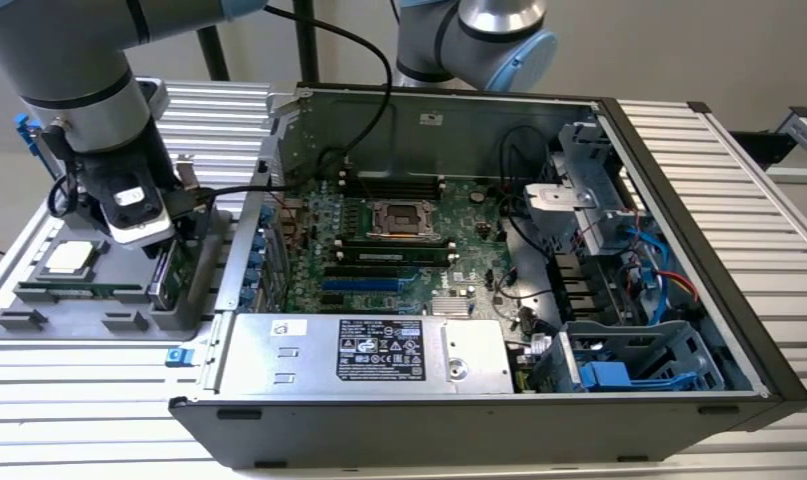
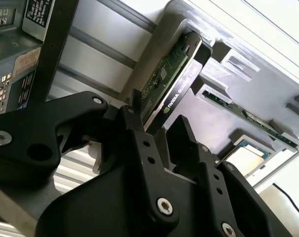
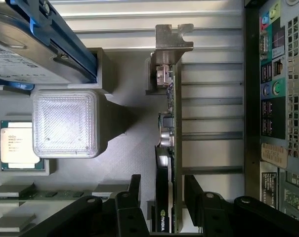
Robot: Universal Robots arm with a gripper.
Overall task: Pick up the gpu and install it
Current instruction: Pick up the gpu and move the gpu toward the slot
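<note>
gripper point(image 3: 163, 181) spread astride the gpu point(image 3: 168, 138), upright on edge in its grey tray point(image 3: 134, 158), at the exterior view's left of the open computer case point(image 1: 443, 428); neither lifted nor installed.

Inventory, by count. Gpu point(image 3: 170, 148): one. Processor chip point(image 3: 20, 145): one. Loose memory stick point(image 3: 55, 194): one. Hard drive with blue rails point(image 3: 25, 44): one. Grey holder tray point(image 1: 56, 310): one. Open computer case point(image 1: 657, 420): one, holding one motherboard point(image 1: 376, 245), one processor socket point(image 1: 406, 218) and one power supply point(image 1: 363, 350). Gripper point(image 3: 163, 185): one, with two jaws. Slatted metal surface point(image 1: 83, 400): one.
</note>
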